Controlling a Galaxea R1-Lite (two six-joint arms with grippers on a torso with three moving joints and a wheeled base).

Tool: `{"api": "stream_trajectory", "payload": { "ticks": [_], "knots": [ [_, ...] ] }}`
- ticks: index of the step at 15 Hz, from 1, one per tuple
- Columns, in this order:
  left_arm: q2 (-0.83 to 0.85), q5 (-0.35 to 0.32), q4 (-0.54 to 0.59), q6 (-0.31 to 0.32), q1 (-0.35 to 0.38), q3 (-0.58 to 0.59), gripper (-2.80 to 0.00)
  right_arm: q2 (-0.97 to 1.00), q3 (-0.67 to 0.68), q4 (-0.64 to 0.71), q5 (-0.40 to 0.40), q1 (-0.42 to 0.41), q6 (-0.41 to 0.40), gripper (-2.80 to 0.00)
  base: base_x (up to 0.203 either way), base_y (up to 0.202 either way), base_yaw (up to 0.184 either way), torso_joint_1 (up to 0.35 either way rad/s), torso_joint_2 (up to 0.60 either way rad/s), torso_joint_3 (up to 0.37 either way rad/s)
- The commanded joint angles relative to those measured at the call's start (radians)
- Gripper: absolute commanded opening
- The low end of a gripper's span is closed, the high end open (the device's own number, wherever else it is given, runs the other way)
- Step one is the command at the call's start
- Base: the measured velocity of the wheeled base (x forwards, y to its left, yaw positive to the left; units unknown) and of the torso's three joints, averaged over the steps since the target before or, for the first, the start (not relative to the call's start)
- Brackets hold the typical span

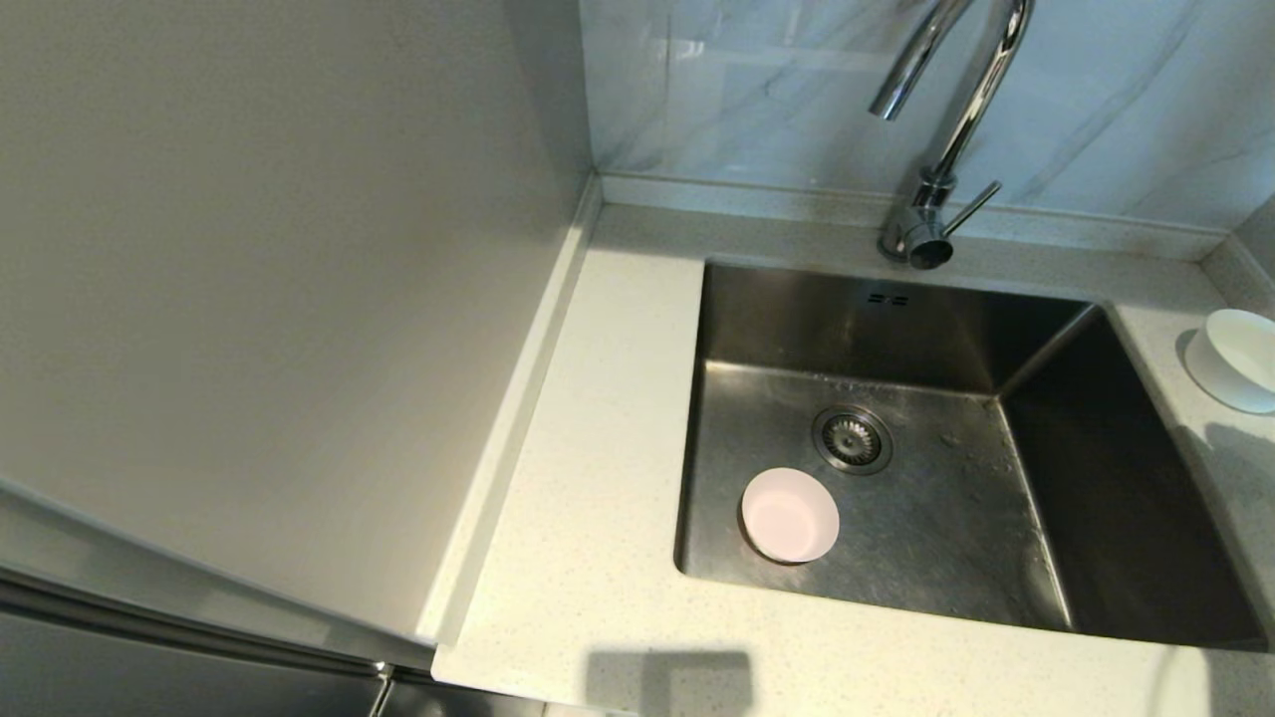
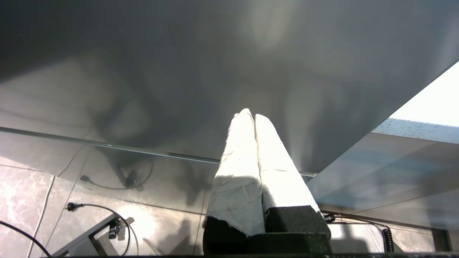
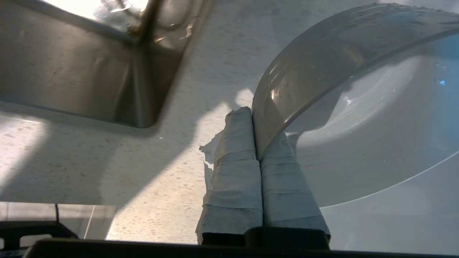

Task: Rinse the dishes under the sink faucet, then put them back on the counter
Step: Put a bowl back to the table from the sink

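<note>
A pale pink bowl (image 1: 789,515) stands upright on the floor of the steel sink (image 1: 956,538), just in front of the drain strainer (image 1: 852,439). A white bowl (image 1: 1238,358) rests on the counter (image 1: 598,448) to the right of the sink. In the right wrist view, my right gripper (image 3: 254,118) is shut on the rim of a light grey bowl (image 3: 358,118), held tilted above the speckled counter (image 3: 107,161) near a sink corner (image 3: 143,89). The head view shows neither this gripper nor the grey bowl. My left gripper (image 2: 250,116) is shut on nothing, parked low beside a cabinet panel.
The chrome faucet (image 1: 956,110) arches over the back of the sink, its thin lever (image 1: 971,209) pointing right; no water shows. A beige wall panel (image 1: 249,299) borders the counter on the left. Cables lie on the floor tiles (image 2: 107,215) under the left arm.
</note>
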Motion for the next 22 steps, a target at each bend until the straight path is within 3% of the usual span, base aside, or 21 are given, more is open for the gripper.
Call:
{"api": "stream_trajectory", "payload": {
  "ticks": [1,5,14,15,16,22],
  "knots": [
    [-0.003,0.0,-0.001,-0.001,0.0,0.0,-2.8,0.052,0.005,-0.001,-0.003,0.014,-0.005,-2.8,0.0,0.0,0.0,0.0,0.0,0.0],
    [-0.003,0.0,-0.001,0.0,0.0,0.0,-2.8,0.107,0.043,-0.104,-0.026,0.017,-0.005,-2.8,0.0,0.0,0.0,0.0,0.0,0.0],
    [-0.003,0.0,-0.001,-0.001,0.0,0.0,-2.8,0.132,0.076,-0.196,-0.036,0.02,-0.016,-2.8,0.0,0.0,0.0,0.0,0.0,0.0],
    [-0.003,0.0,-0.001,-0.001,0.0,0.0,-2.8,0.132,0.08,-0.207,-0.036,0.02,-0.021,-2.62,0.0,0.0,0.0,0.0,0.0,0.0],
    [-0.003,0.0,-0.001,-0.001,0.0,0.0,-2.8,0.132,0.083,-0.218,-0.036,0.02,-0.022,0.0,0.0,0.0,0.0,0.0,0.0,0.0],
    [-0.003,0.0,-0.001,0.0,0.0,0.0,-2.8,0.121,0.084,-0.226,-0.035,0.019,-0.027,0.0,0.0,0.0,0.0,0.0,0.0,0.0]
  ]
}}
